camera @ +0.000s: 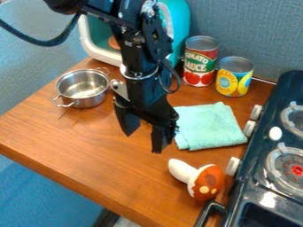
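Hanging wide open, the black two-finger gripper (144,141) is beside the folded mint-green cloth (213,126), which lies between the orange-capped toy mushroom (206,181), red-and-green-labelled metal can (200,62) and yellow-and-blue-labelled metal can (234,77).

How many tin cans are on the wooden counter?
2: a tall red-and-green tin can stands at the back, and a shorter yellow-and-blue tin can just right of it, behind the mint-green cloth. The black robot arm might hide more.
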